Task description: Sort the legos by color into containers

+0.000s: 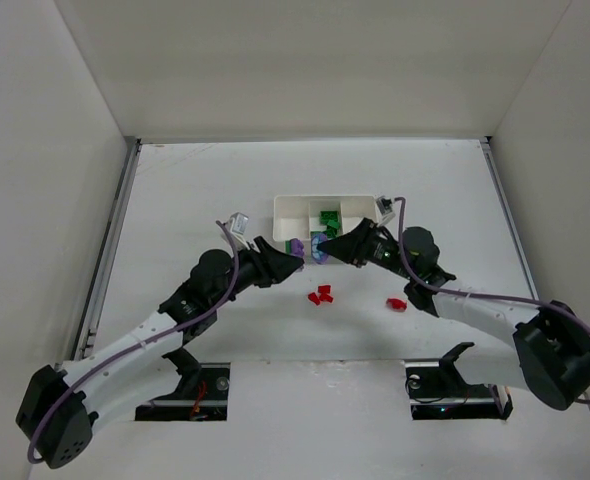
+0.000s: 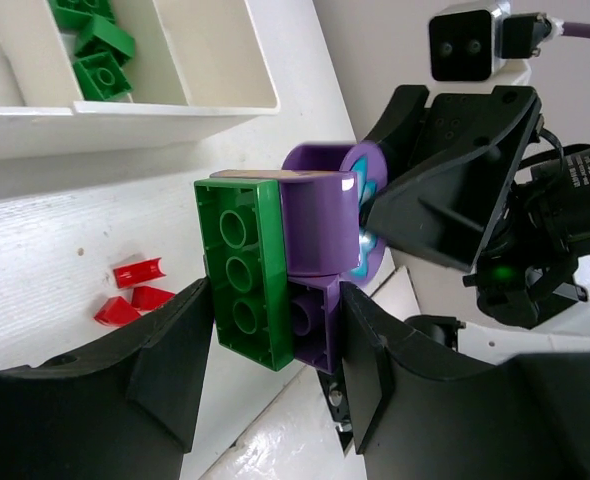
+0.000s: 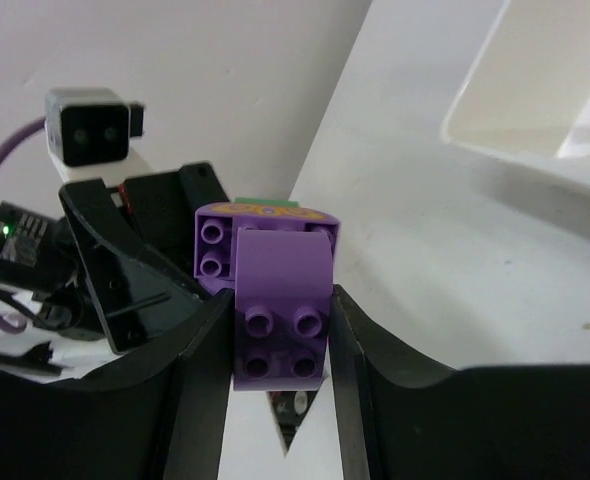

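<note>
Left gripper (image 2: pixel 275 335): fingers (image 2: pixel 165 375) closed on a brick cluster (image 1: pixel 310 248), one pad against its green brick (image 2: pixel 243 285), the other against a purple brick (image 2: pixel 313 335). Right gripper (image 3: pixel 280 345): fingers (image 3: pixel 207 355) clamped on the flanks of a separate purple curved brick (image 3: pixel 280 300), studs toward the wrist camera. In the top view the two grippers meet tip to tip, the left pointing to 3 o'clock, the right to 9 o'clock. The left arm (image 1: pixel 145 335) runs from its base at 7 o'clock toward 1 o'clock, elbow bent. The right arm (image 1: pixel 475 305) reaches from 4 o'clock toward 10 o'clock. The cluster is held just at the 6 o'clock wall of the white tray (image 1: pixel 280 210), whose middle compartment holds green bricks (image 1: pixel 328 218). Red bricks (image 1: pixel 321 295) lie on the table (image 1: pixel 195 190) at 6 o'clock and 4 o'clock of the grippers
</note>
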{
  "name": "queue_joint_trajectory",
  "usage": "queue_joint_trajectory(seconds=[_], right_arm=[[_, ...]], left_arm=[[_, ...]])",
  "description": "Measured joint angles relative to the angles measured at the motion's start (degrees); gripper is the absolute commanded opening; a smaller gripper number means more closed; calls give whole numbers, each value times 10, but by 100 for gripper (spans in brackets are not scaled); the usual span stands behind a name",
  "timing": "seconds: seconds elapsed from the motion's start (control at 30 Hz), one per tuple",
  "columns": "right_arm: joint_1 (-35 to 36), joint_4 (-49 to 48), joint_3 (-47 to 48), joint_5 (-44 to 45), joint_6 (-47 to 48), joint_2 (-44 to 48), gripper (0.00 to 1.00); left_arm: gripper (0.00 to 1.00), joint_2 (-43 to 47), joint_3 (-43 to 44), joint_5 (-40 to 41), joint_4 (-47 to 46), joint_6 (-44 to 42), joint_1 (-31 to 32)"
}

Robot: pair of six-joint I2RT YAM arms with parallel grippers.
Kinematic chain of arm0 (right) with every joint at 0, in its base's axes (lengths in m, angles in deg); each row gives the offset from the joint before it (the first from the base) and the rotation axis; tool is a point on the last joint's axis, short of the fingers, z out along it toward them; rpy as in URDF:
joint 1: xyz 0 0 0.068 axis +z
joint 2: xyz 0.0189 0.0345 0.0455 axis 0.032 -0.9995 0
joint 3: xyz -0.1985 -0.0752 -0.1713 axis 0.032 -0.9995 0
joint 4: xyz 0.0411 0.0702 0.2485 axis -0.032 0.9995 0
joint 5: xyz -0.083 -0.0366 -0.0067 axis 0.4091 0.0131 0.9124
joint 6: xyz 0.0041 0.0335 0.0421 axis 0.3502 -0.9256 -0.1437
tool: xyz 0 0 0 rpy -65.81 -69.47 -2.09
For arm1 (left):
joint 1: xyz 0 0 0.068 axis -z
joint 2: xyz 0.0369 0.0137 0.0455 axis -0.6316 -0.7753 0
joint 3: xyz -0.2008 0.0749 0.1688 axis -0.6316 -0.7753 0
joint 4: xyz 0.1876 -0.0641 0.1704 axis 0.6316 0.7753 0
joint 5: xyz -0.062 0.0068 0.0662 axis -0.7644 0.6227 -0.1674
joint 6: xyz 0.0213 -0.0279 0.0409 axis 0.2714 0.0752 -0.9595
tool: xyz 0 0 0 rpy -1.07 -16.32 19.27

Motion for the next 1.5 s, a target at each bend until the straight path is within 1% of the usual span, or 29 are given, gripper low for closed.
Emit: queue_joint_trajectory(seconds=[0.13, 0.3, 0.43, 0.57, 0.77, 0.87, 1.03, 1.17, 1.5], right_arm=[[-35, 0, 0, 7, 3, 4, 39], [-51, 2, 0, 8, 8, 8, 39], [-60, 40, 24, 27, 35, -10, 39], [-60, 106, 85, 73, 81, -46, 39], [-50, 153, 119, 110, 120, -57, 39], [-38, 163, 147, 120, 127, -90, 40], [-12, 172, 215, 130, 133, -181, 40], [-3, 183, 255, 135, 133, -234, 40], [0, 206, 286, 149, 132, -256, 40]], left_arm=[[26, 9, -2, 1, 6, 0, -19], [26, 14, -2, 0, 6, 0, -34], [26, 10, -2, -2, 6, -3, -35], [27, -3, -2, -1, 6, -12, -32], [27, -3, -14, 1, 6, -26, -38], [27, 13, -33, 10, 12, -29, -50], [27, 50, -52, 25, 32, -31, -71], [27, 60, -59, 28, 34, -33, -77], [27, 56, -64, 29, 37, -43, -87]])
